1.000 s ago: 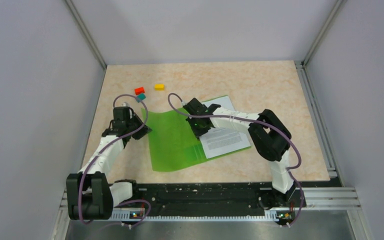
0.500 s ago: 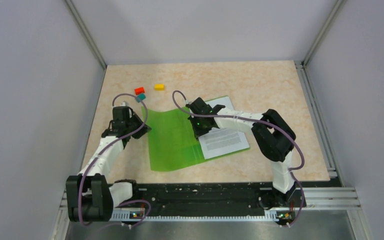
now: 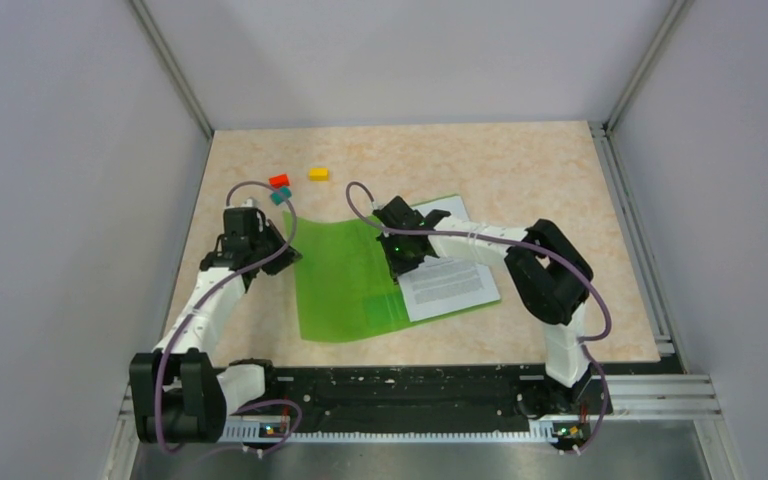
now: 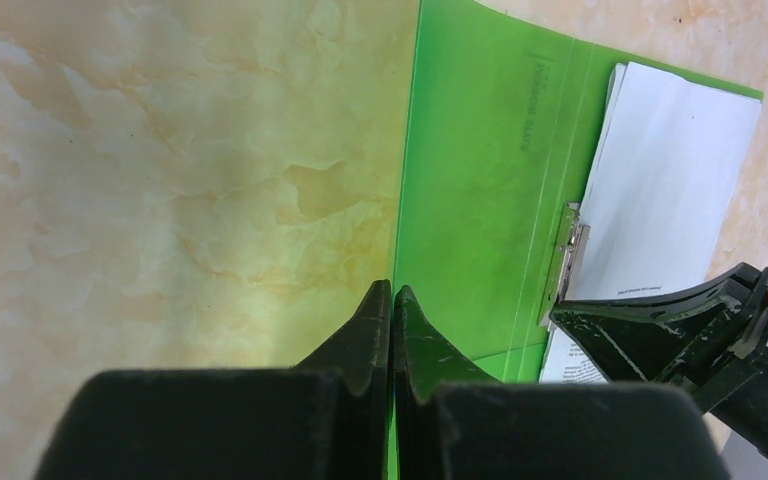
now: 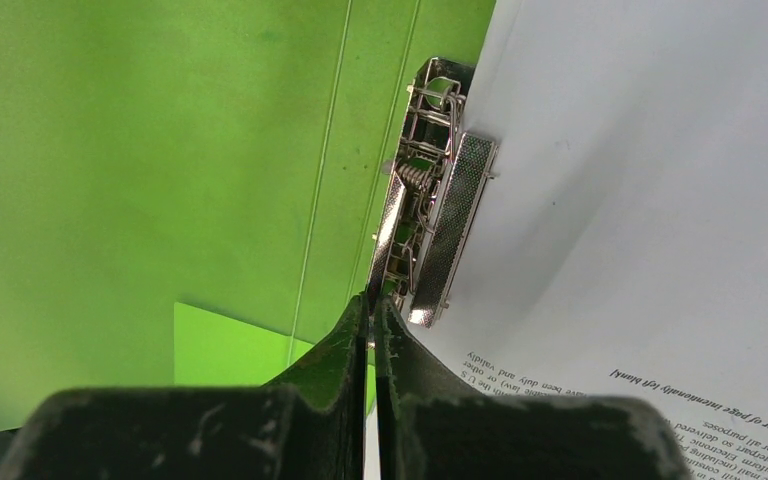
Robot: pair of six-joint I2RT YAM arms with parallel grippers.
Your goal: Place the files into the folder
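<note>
The green folder [image 3: 345, 285] lies open mid-table, with its left cover raised at the left edge. The files [image 3: 450, 282], white printed sheets, lie on its right half. My left gripper [image 3: 283, 256] is shut on the left edge of the folder cover [image 4: 480, 200]; green shows between its jaws at the left gripper [image 4: 392, 292]. My right gripper [image 3: 405, 262] is at the spine. In the right wrist view the right gripper [image 5: 371, 300] is shut on the lower end of the metal clip [image 5: 430, 190], beside the files [image 5: 640, 200]. The files [image 4: 670, 190] also show in the left wrist view.
Red [image 3: 279, 181], teal [image 3: 280, 197] and yellow [image 3: 318, 173] small blocks sit on the table behind the folder's left corner. Grey walls and metal rails enclose the table on three sides.
My left gripper has stayed nearly still with the cover edge. My right gripper has shifted a little to the right along the spine, then held.
</note>
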